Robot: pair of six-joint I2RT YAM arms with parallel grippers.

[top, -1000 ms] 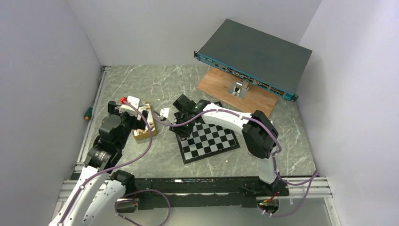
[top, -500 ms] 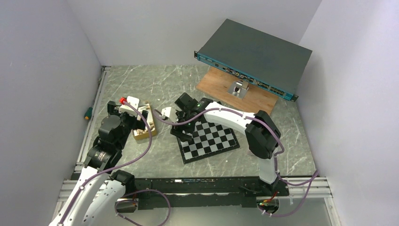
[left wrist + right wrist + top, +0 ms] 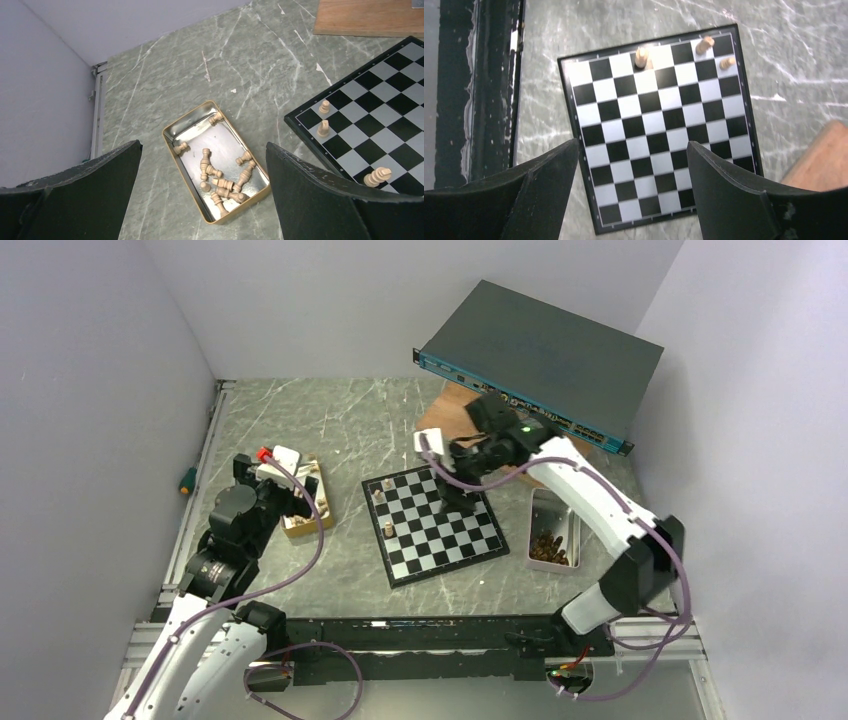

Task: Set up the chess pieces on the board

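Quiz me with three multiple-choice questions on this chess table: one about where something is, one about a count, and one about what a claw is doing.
1. Where are the dark pieces relative to the board?
A) in a tin on its right
B) standing on it
C) nowhere in view

2. How many light pieces stand on the board?
A) none
B) three
C) eight

3. The right gripper is:
A) shut on a piece
B) open and empty
C) out of view

Answers:
1. A: the top view shows them heaped in the tin right of the board.
2. B: both wrist views show three near one edge.
3. B: its jaws stand wide apart, with only the board below seen between them.
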